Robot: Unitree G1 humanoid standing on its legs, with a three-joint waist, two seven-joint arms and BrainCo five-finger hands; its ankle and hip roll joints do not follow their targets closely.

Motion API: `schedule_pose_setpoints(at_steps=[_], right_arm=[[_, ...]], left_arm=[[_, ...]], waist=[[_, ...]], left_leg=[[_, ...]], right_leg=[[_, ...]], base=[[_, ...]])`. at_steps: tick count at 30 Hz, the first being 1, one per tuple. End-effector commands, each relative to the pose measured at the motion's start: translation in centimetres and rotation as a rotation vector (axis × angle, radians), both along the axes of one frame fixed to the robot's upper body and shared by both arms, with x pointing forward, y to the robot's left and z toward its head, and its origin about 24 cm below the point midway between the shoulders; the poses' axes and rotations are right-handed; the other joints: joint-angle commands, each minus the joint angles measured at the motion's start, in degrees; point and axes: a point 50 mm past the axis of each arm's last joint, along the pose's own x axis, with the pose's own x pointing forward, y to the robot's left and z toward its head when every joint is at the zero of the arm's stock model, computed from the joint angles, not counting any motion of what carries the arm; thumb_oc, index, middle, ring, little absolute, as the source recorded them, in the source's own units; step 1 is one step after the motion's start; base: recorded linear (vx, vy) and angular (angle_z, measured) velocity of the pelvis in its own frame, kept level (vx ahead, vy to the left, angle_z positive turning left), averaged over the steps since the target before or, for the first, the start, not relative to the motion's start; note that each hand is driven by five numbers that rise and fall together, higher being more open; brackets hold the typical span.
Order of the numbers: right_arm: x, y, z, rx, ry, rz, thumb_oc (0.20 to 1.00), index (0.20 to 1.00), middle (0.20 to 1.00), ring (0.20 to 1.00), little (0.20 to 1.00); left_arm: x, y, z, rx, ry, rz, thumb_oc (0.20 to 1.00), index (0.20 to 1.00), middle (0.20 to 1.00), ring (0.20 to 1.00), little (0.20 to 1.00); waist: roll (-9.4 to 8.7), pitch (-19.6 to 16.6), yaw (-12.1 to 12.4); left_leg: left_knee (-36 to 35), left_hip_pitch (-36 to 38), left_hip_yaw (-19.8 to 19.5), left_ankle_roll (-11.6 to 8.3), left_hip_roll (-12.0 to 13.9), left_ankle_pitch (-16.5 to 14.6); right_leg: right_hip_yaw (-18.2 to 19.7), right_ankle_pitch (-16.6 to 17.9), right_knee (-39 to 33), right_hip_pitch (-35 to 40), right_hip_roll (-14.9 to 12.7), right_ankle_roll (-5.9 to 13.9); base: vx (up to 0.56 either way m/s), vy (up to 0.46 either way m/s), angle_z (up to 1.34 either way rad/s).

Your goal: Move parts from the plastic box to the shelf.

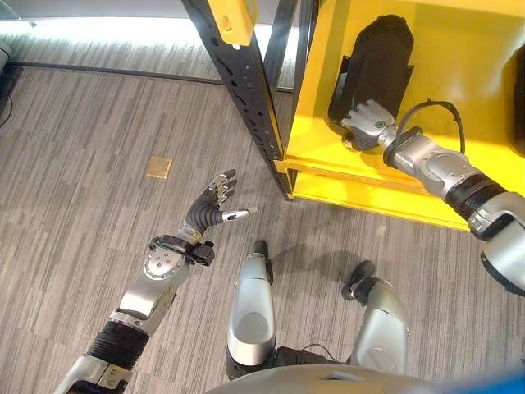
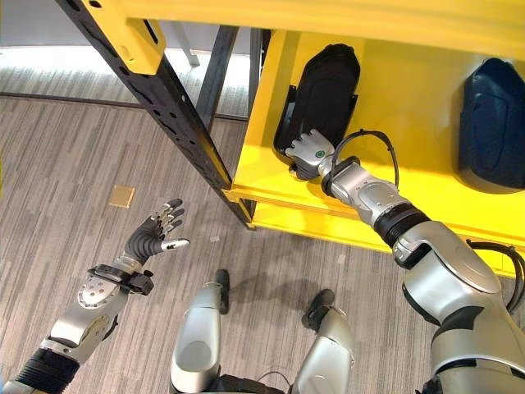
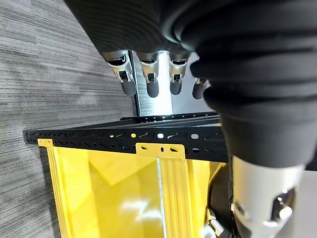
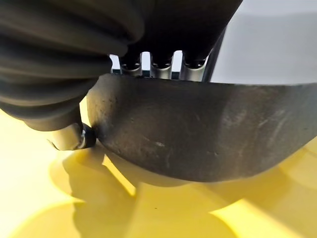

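Observation:
A black moulded part point(image 1: 373, 70) lies flat on the yellow shelf point(image 1: 361, 193), its far end pointing to the back. My right hand point(image 1: 367, 123) grips its near end. In the right wrist view the fingers point(image 4: 158, 67) hook over the part's point(image 4: 198, 129) edge while the thumb point(image 4: 74, 138) presses from the other side. My left hand point(image 1: 215, 201) hangs over the floor to the left of the shelf post, fingers point(image 3: 151, 84) straight, holding nothing.
A second dark part point(image 2: 492, 123) sits further right on the same shelf. The black perforated upright point(image 1: 246, 90) stands between my two hands. A small brass plate point(image 1: 159, 167) is set in the grey floor left of my left hand.

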Motion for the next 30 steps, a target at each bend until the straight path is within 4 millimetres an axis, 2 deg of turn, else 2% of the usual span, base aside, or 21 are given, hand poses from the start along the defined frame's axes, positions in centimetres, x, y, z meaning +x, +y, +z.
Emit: schedule_pose_setpoints(at_steps=[1, 5, 14, 23, 30], right_arm=[[0.7, 0.5, 1.0, -0.092, -0.072, -0.004, 0.2, 0.2, 0.2, 0.2, 0.2], [0.9, -0.3, 1.6, -0.137, -0.099, -0.024, 0.2, 0.2, 0.2, 0.2, 0.2], [1.0, -0.7, 2.4, -0.257, -0.132, 0.001, 0.2, 0.2, 0.2, 0.2, 0.2], [1.3, -1.4, 4.0, -0.135, -0.184, -0.078, 0.2, 0.2, 0.2, 0.2, 0.2], [1.4, -1.8, 4.3, -0.071, -0.183, -0.103, 0.2, 0.2, 0.2, 0.2, 0.2]], left_arm=[[-0.2, -0.5, 1.2, -0.003, -0.071, -0.06, 1.0, 1.0, 1.0, 1.0, 1.0], [-0.3, -0.6, 1.1, -0.003, -0.064, -0.067, 1.0, 1.0, 1.0, 1.0, 1.0], [-0.5, -0.7, 1.1, 0.0, -0.056, -0.077, 1.0, 1.0, 1.0, 1.0, 1.0], [-0.6, -0.9, 0.9, -0.002, -0.056, -0.086, 1.0, 1.0, 1.0, 1.0, 1.0], [-0.4, -1.2, 1.0, -0.012, -0.055, -0.085, 1.0, 1.0, 1.0, 1.0, 1.0]], waist=[[-1.08, 1.0, 1.4], [-0.92, 1.0, 1.5], [-0.78, 1.0, 1.8], [-0.66, 1.0, 1.5], [-0.14, 1.0, 1.2]], left_leg=[[-2.2, -0.1, 1.3, 0.27, 2.5, 0.5], [-2.4, 0.2, 1.2, 0.24, 2.4, 0.6], [-2.7, 0.8, 1.2, 0.16, 2.3, 0.7], [-2.4, 0.9, 1.2, 0.11, 2.5, 0.7], [-2.3, 0.8, 1.1, 0.12, 2.4, 0.5]], right_leg=[[-0.8, -3.4, 4.6, 1.6, -6.1, 7.56], [-0.9, -3.3, 4.4, 1.9, -6.1, 7.6], [-1.1, -3.4, 4.5, 2.3, -6.4, 7.61], [-0.8, -3.5, 4.9, 2.1, -6.6, 7.67], [-0.5, -3.8, 5.4, 1.8, -6.8, 7.56]], base=[[0.0, 0.0, 0.0], [0.0, 0.0, 0.0], [0.0, 0.0, 0.0], [0.0, 0.0, 0.0], [0.0, 0.0, 0.0]])
